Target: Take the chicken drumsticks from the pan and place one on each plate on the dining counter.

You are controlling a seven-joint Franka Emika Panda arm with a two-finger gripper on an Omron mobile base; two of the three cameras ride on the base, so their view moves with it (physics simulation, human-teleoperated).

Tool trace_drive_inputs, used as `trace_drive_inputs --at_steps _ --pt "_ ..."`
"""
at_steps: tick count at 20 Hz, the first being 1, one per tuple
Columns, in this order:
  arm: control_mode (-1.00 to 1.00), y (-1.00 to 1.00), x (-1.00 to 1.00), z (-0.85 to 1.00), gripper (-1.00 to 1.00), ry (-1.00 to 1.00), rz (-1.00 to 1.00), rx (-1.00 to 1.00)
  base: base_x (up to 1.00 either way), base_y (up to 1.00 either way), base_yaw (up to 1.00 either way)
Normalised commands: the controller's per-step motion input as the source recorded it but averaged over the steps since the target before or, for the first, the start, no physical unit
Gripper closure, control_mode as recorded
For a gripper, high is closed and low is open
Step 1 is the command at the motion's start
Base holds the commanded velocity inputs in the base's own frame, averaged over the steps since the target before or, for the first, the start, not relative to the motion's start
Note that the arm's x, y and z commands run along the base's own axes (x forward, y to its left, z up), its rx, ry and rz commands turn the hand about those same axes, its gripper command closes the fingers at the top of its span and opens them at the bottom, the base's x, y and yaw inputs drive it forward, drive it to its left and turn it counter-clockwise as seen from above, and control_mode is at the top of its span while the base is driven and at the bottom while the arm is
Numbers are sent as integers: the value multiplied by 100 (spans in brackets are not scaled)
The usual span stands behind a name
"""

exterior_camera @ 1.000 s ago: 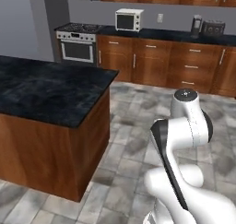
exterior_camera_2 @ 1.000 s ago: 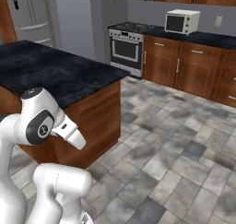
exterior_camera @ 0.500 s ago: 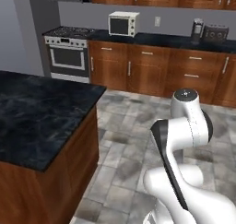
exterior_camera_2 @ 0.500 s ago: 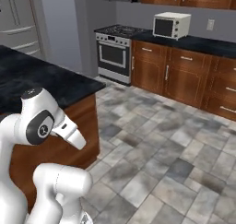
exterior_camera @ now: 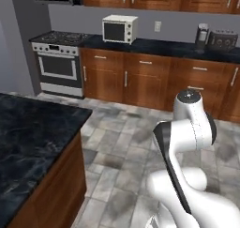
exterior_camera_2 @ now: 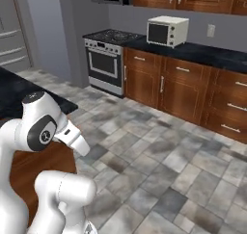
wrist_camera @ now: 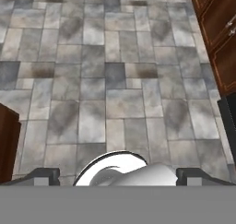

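While the black marbled stone tabletop (exterior_camera: 33,147) of the dining counter is cut off at the frame's left edge, its surface toward that edge is out of frame. Tool (wrist_camera: 117,174): the dark fingertips (wrist_camera: 44,174) stand fully apart, nothing between them, hanging over grey stone floor tiles (wrist_camera: 115,80). Drumsticks, pan, plates: can't locate.

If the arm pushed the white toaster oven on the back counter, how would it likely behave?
The white toaster oven looks boxy and wide-based, so it would probably slide rather than tip. It seems bulky, so likely heavy and rigid.
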Motion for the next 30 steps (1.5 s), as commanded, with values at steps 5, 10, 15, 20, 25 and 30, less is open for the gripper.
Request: trace_drive_inputs --at_steps 5,10,15,20,25,30 --pt "100 0 0 0 -100 0 0 0 100 -33 15" --pt "100 0 0 0 -100 0 0 0 100 -22 26" --pt "100 0 0 0 -100 0 0 0 100 -11 32" --pt "100 0 0 0 -100 0 0 0 100 -7 36" --pt "100 0 0 0 -100 0 0 0 100 -5 33" --pt "100 0 0 0 -100 0 0 0 100 -13 33"
